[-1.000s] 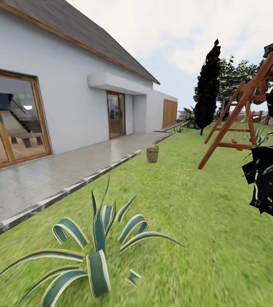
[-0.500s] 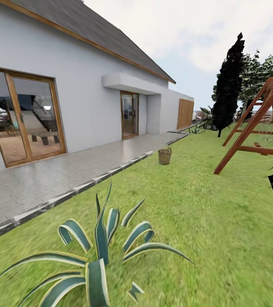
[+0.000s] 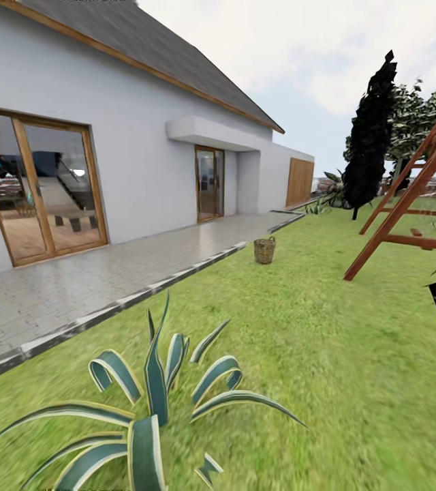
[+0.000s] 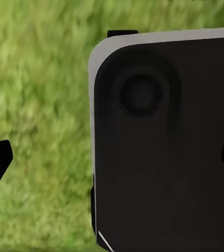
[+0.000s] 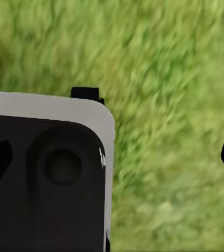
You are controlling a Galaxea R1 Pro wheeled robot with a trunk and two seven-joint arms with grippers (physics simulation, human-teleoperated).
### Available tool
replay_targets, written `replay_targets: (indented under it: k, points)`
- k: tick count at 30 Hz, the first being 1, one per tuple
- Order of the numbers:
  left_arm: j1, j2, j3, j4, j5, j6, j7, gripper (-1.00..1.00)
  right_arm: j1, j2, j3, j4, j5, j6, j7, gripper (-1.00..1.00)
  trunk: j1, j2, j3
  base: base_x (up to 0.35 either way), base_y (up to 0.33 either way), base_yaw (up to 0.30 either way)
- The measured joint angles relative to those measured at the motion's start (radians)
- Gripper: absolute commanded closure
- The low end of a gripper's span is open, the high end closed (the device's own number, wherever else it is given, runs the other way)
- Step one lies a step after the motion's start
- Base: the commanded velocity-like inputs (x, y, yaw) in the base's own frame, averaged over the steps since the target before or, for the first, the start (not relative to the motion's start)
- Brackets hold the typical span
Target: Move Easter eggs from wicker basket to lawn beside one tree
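Wicker basket (image 3: 264, 249) far off on the lawn (image 3: 327, 341) — contents unseen — both jaws spread wide, tips cropped.

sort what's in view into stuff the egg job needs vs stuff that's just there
For the job:
- wicker basket, far ahead near the paving edge
- lawn
- leafy tree, beyond the swing frame

Just there:
- striped spiky plant, close in front
- wooden swing frame
- black conifer
- white house
- paved path
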Motion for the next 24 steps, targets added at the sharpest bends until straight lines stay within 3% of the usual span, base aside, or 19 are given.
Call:
replay_targets:
  k: [12,24]
  points:
    - [0.000,-0.002,0.000,0.000,0.000,0.000,0.000,-1.00,0.000,0.000,0.000,0.000,0.000,0.000,0.000,-1.00,0.000,0.000,0.000,0.115,-0.280,0.267]
    - [0.000,-0.002,0.000,0.000,-0.001,0.000,0.001,-1.00,0.000,0.000,0.000,0.000,0.000,0.000,0.004,-1.00,0.000,0.000,0.000,0.138,-0.280,0.018]
